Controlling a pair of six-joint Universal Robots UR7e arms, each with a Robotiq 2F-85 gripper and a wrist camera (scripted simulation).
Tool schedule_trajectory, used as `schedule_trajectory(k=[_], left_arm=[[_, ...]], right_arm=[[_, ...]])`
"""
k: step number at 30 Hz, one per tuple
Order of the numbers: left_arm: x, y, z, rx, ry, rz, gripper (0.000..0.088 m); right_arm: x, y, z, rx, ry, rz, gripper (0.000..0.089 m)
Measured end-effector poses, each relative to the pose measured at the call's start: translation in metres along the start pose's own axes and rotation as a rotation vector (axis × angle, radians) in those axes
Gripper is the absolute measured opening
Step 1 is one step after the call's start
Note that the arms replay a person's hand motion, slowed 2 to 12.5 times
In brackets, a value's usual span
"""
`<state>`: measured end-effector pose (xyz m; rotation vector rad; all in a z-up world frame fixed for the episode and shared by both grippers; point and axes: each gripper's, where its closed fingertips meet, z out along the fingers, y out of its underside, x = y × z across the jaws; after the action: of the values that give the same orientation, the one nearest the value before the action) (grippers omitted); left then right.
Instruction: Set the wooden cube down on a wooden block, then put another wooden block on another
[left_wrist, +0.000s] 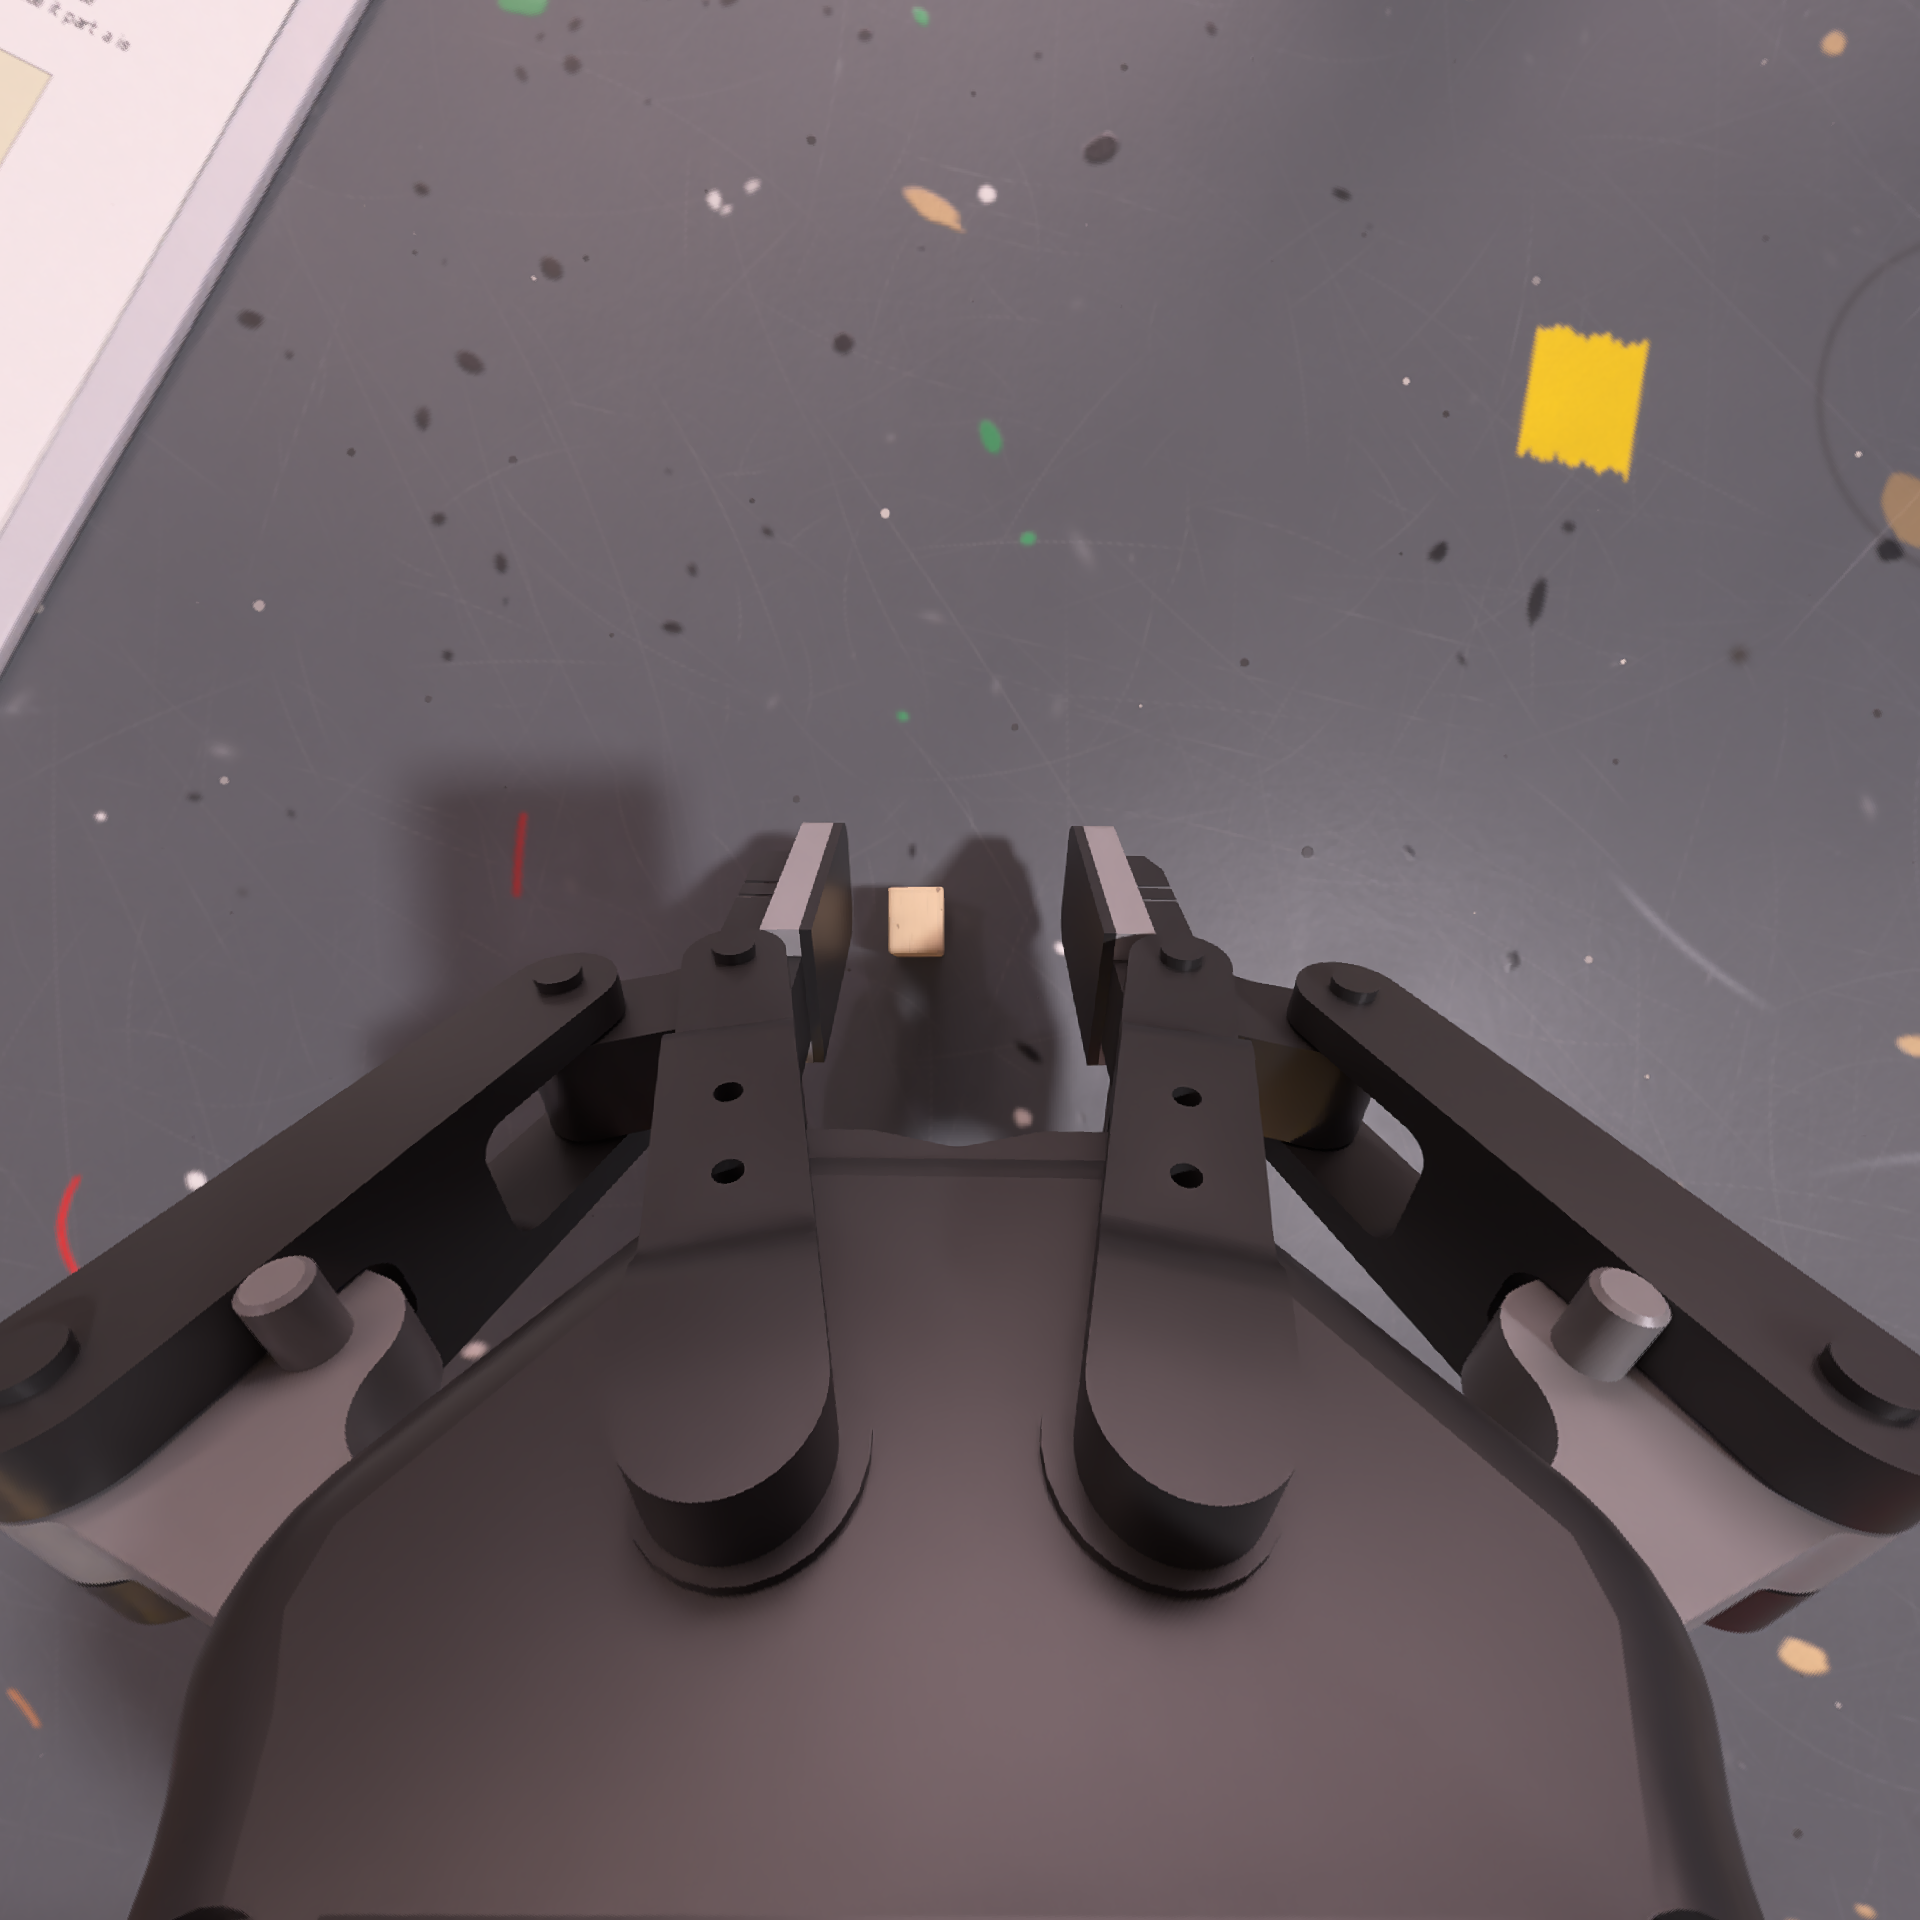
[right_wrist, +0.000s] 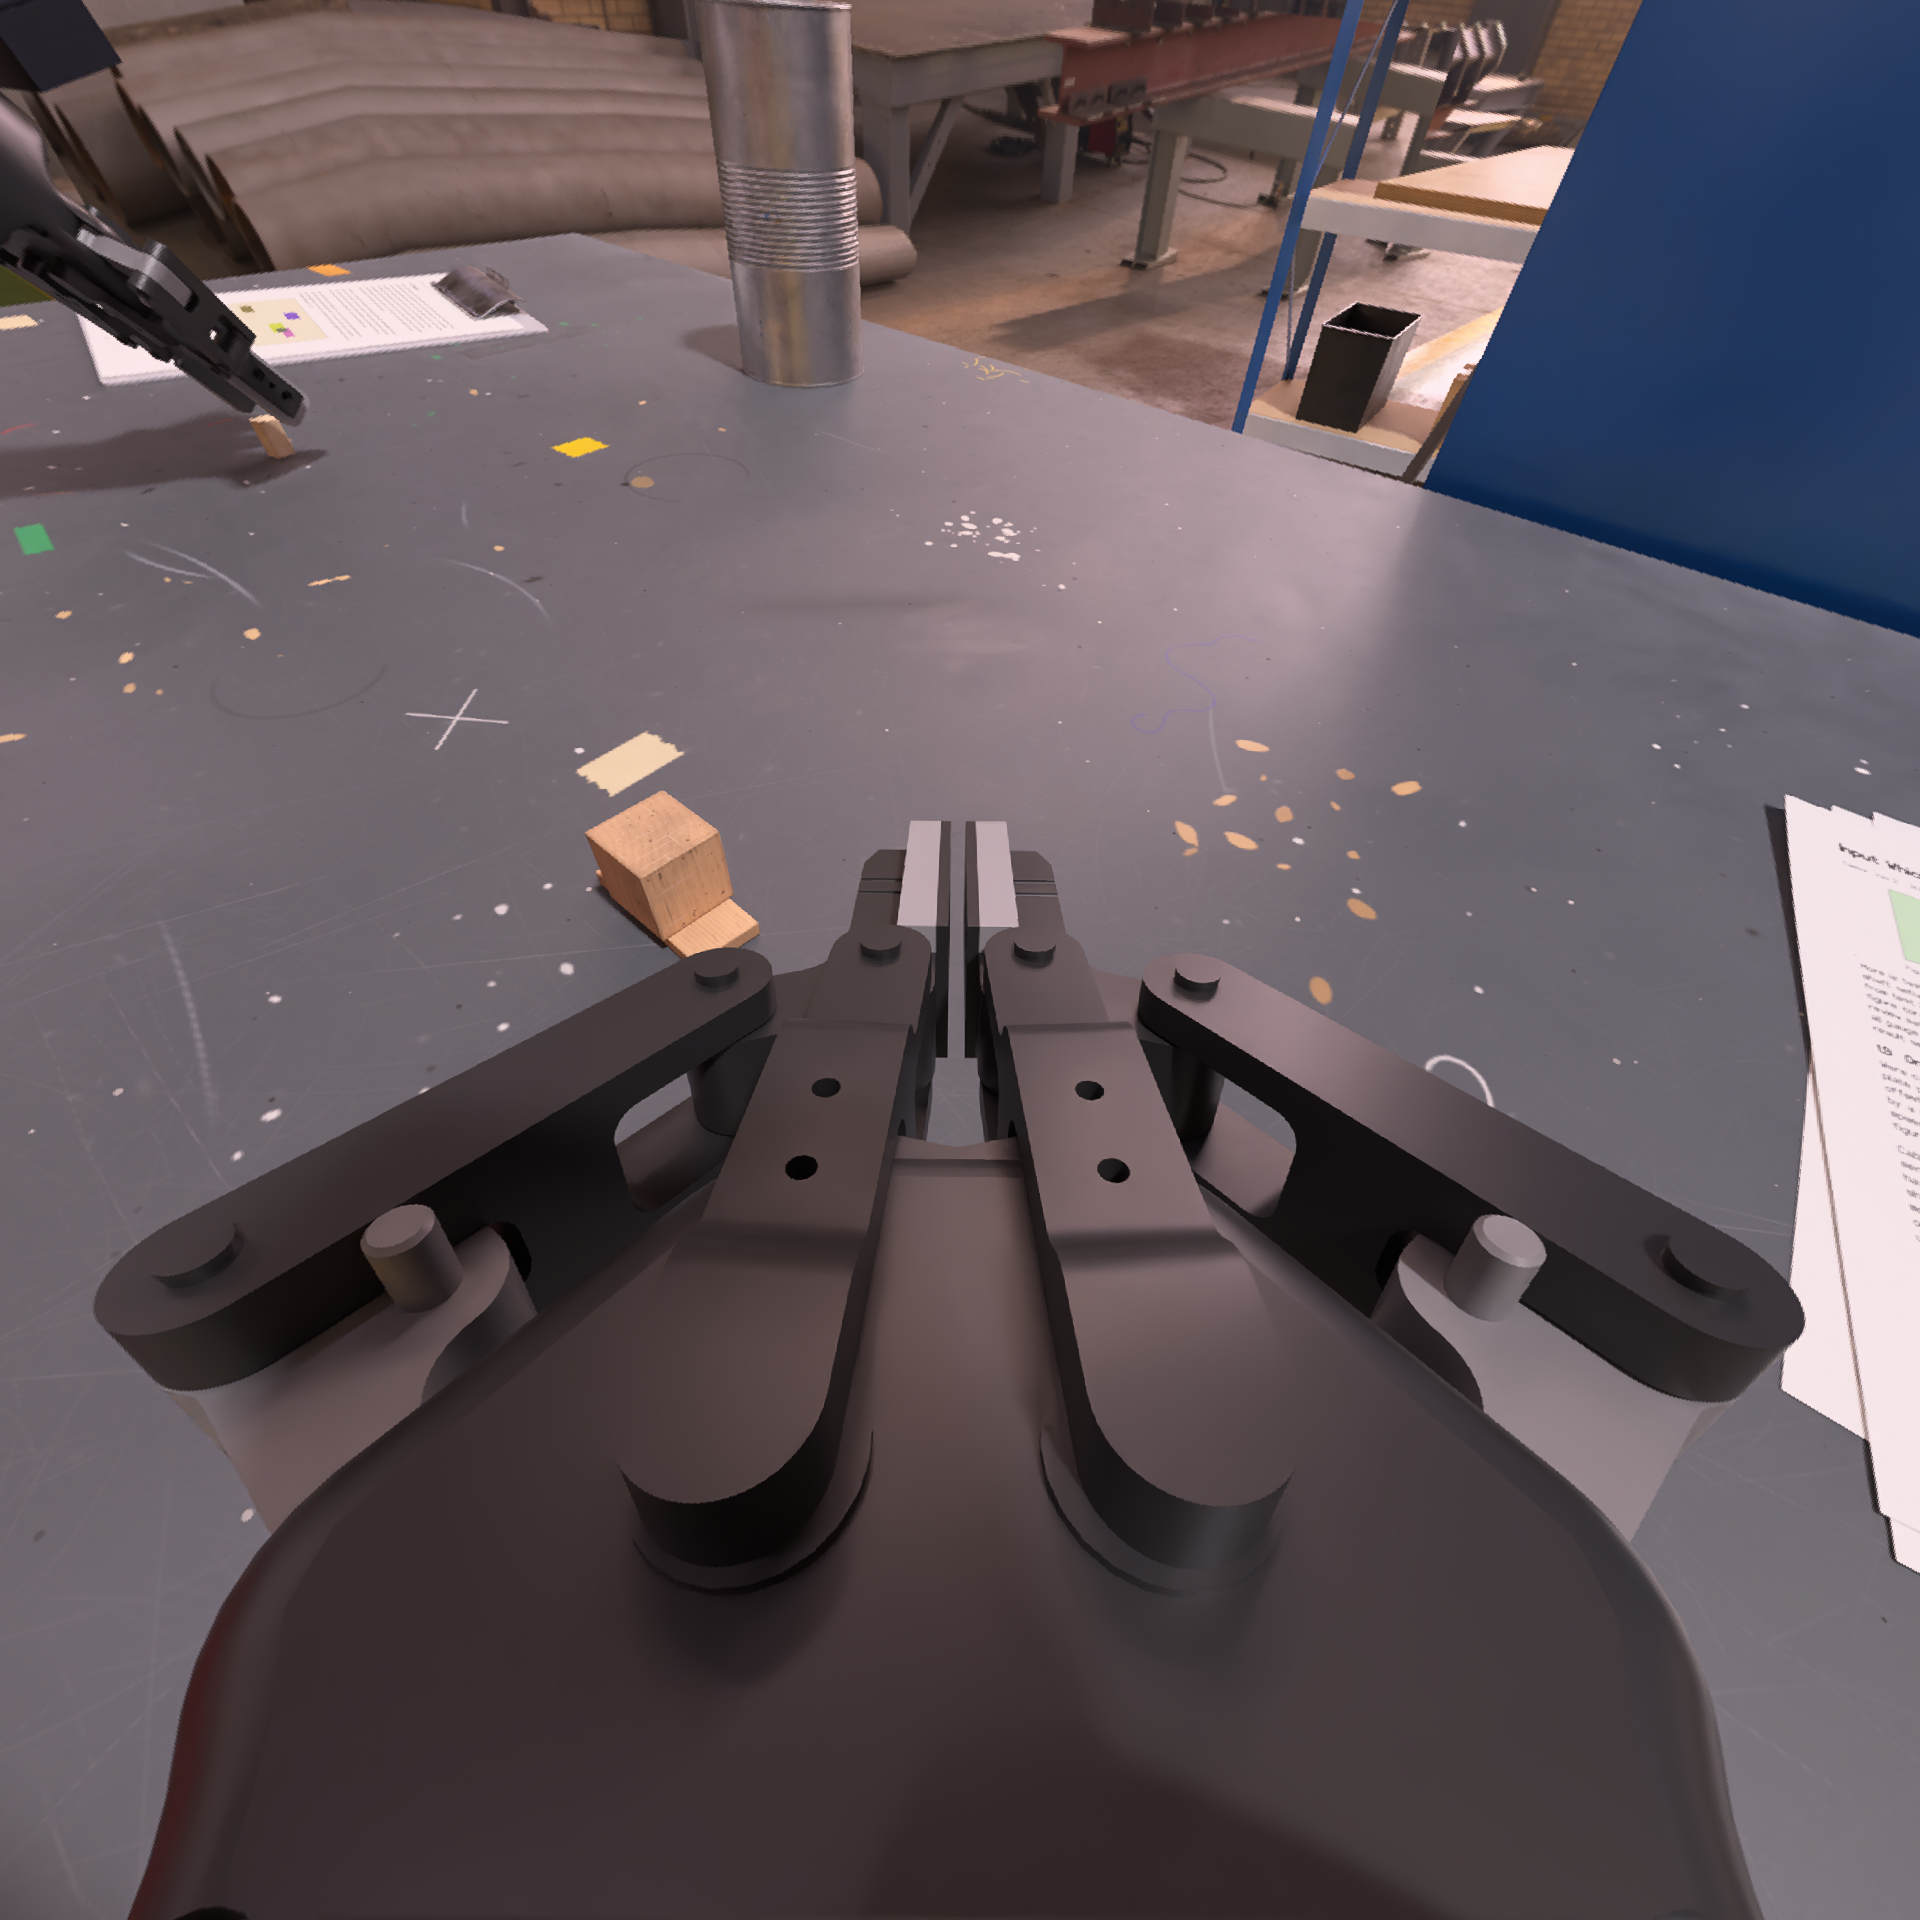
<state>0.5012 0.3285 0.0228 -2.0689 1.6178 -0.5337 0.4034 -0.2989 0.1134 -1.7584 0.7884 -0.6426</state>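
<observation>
In the left wrist view a small pale wooden block lies on the grey table, below and between the fingers of my open left gripper, nearer the left finger. In the right wrist view the same block sits at the far left under the left gripper. My right gripper is shut and empty above the table. Just to its left a wooden cube rests on a flat wooden block, which sticks out at its near side.
A clipboard with paper lies at the far left and shows in the left wrist view. A metal can stands at the table's far edge. Loose papers lie at the right. A yellow tape patch marks the table.
</observation>
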Motion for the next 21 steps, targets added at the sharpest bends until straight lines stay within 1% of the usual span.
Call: schedule_trajectory(k=[11, 21], left_arm=[[0.0019, 0.0069, 0.0052, -0.051, -0.014, 0.013, 0.0388], [-0.0014, 0.0093, 0.0080, -0.067, -0.039, 0.014, 0.0386]], right_arm=[[-0.0003, -0.0007, -0.0008, 0.002, -0.004, 0.002, 0.0027], [-0.0005, -0.0005, -0.0011, 0.002, -0.008, 0.005, 0.0029]])
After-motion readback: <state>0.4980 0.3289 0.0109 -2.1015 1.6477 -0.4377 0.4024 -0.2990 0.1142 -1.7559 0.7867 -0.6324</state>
